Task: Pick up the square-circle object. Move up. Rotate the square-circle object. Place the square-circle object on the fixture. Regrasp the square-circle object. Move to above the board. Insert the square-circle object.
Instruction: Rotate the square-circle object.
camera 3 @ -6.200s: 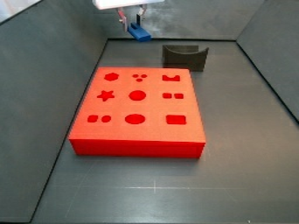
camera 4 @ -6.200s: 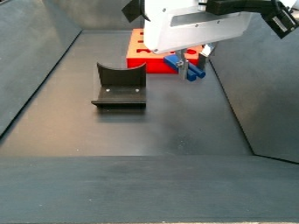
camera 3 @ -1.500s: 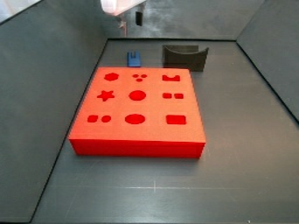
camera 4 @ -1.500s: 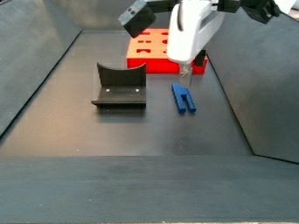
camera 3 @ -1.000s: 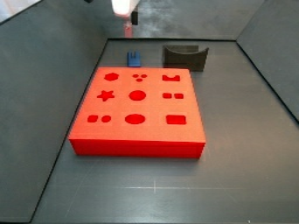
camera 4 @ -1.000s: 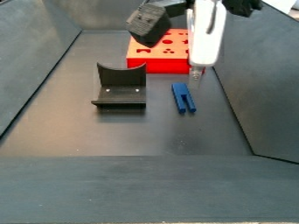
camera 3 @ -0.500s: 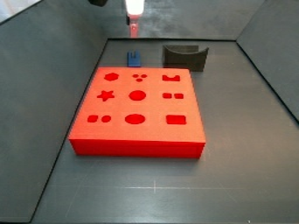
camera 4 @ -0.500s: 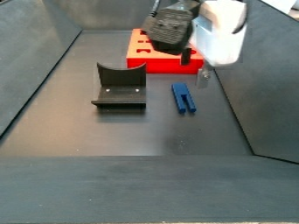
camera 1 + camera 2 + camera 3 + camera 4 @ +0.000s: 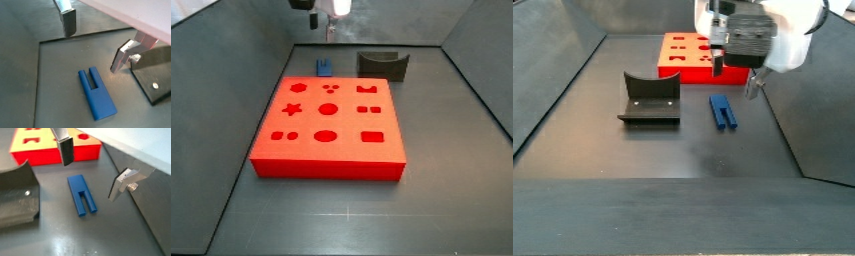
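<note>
Dark grey matte floor (image 9: 345, 225), faintly scuffed, soft sheen from overhead light. Enclosed by grey walls (image 9: 225, 60) sloping outward on both sides, seams visible at floor edges. Back wall (image 9: 398, 20) same grey, plain. Near edge in side view: darker sloped panel (image 9: 660, 215). End effector high, at rear.

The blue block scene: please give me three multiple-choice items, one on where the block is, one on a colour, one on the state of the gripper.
1. Where does the blue block lie?
A. on the floor
B. on the fixture
C. in the board

2. What colour is the board?
A. green
B. red
C. yellow

3. How is the gripper?
A. shut on the block
B. shut, empty
C. open, empty

Key: 1 A, it lies flat on the floor between the fixture and the side wall. 2 B, it is red in both side views. 3 C, the fingers stand apart above the block.
</note>
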Motion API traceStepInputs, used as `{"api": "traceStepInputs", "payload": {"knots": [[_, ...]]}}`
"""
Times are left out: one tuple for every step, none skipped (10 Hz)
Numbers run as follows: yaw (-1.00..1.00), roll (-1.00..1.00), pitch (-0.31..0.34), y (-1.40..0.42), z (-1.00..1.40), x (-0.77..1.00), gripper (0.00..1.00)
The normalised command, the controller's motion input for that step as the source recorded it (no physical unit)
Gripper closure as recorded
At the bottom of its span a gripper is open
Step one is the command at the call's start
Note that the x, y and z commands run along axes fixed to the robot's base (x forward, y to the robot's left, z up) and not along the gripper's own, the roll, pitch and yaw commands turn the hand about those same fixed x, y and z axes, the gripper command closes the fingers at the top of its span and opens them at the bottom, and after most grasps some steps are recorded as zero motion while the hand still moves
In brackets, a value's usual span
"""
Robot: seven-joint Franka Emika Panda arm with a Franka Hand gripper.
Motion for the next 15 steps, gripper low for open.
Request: {"api": "traceStepInputs", "payload": {"knots": [[1.0, 0.0, -0.01, 0.0, -0.03, 0.04, 0.0], [1.0, 0.0, -0.011, 0.0, -0.03, 0.04, 0.0], [1.0, 0.0, -0.012, 0.0, -0.03, 0.04, 0.0], [1.0, 0.0, -0.014, 0.0, -0.03, 0.04, 0.0], [1.0, 0.0, -0.014, 0.0, -0.03, 0.04, 0.0], [1.0, 0.0, -0.017, 0.0, -0.03, 0.04, 0.0], [1.0, 0.0, -0.018, 0.0, -0.03, 0.04, 0.0], [1.0, 0.0, -0.021, 0.0, -0.03, 0.04, 0.0], [1.0, 0.0, -0.024, 0.0, -0.03, 0.04, 0.0], [1.0, 0.0, -0.03, 0.0, -0.03, 0.04, 0.0], [1.0, 0.0, -0.036, 0.0, -0.03, 0.04, 0.0], [0.85, 0.0, -0.04, 0.0, -0.03, 0.04, 0.0], [0.6, 0.0, -0.039, 0.0, -0.03, 0.03, 0.0], [0.34, 0.0, -0.039, 0.0, -0.03, 0.03, 0.0], [0.2, 0.0, -0.038, 0.0, -0.03, 0.03, 0.0]]}}
